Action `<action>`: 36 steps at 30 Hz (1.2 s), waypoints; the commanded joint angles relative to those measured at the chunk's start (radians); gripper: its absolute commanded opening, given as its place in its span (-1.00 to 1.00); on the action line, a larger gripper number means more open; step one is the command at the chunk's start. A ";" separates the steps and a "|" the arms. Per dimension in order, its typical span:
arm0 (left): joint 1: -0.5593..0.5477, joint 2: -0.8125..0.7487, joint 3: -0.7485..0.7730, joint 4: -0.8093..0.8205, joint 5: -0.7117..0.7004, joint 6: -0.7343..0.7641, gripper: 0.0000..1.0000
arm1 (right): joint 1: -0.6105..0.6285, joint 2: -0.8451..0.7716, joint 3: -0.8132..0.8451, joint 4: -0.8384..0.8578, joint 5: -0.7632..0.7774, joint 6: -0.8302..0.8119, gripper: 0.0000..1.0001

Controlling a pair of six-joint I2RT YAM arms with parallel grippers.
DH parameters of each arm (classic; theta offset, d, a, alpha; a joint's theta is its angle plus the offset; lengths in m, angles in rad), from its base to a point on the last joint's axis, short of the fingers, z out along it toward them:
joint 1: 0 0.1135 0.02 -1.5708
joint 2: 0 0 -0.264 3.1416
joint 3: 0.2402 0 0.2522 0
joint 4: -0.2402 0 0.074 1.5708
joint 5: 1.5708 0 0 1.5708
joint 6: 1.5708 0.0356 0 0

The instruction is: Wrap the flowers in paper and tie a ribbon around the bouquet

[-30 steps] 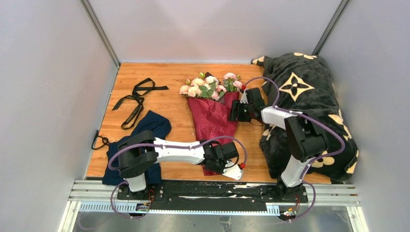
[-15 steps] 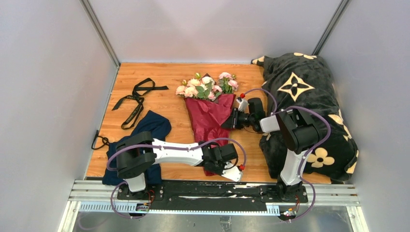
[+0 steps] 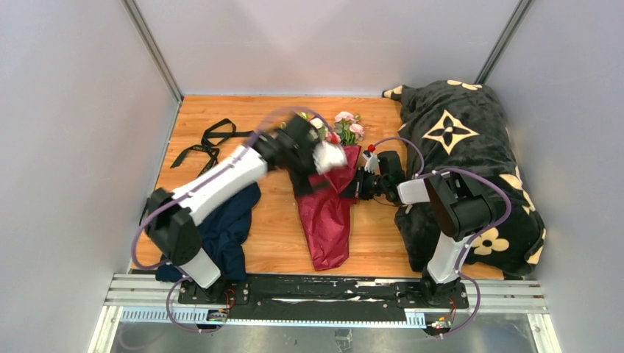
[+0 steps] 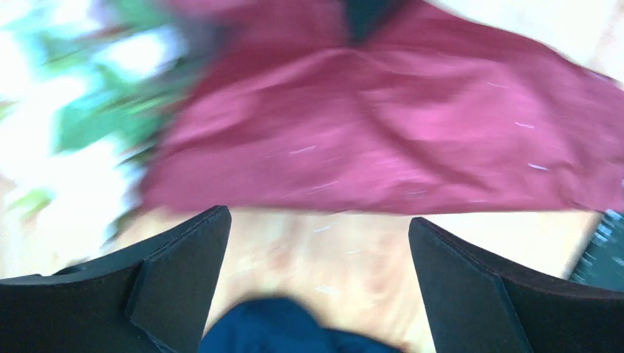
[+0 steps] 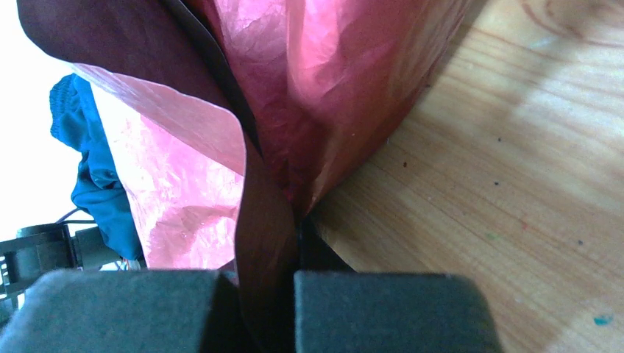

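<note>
The bouquet lies on the wooden table as a cone of burgundy paper [image 3: 327, 217] with pink flowers [image 3: 350, 122] at its far end. My left gripper [image 3: 324, 159] hovers over the cone's wide end, hiding most of the flowers. It stands open and empty [image 4: 316, 250], with blurred paper [image 4: 383, 132] and flowers [image 4: 81, 110] below it. On the cone's right edge my right gripper [image 3: 353, 184] is shut on a fold of the paper [image 5: 331, 88], pinched between its pads [image 5: 266, 294]. The black ribbon [image 3: 207, 149] lies loose at the far left of the table.
A navy blue cloth [image 3: 227, 220] lies at the near left, partly under the left arm, and shows in both wrist views [image 4: 272, 327] [image 5: 88, 176]. A black blanket with cream flowers [image 3: 471, 162] is heaped along the right side. Grey walls enclose the table.
The left gripper let go of the cone's narrow near end, opened and swung up to over the flower end. The right gripper closed on the paper's right edge.
</note>
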 commanded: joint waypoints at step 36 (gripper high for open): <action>0.889 0.674 0.595 -0.163 -0.309 -0.182 0.02 | 0.020 -0.031 0.076 -0.277 0.089 -0.191 -1.00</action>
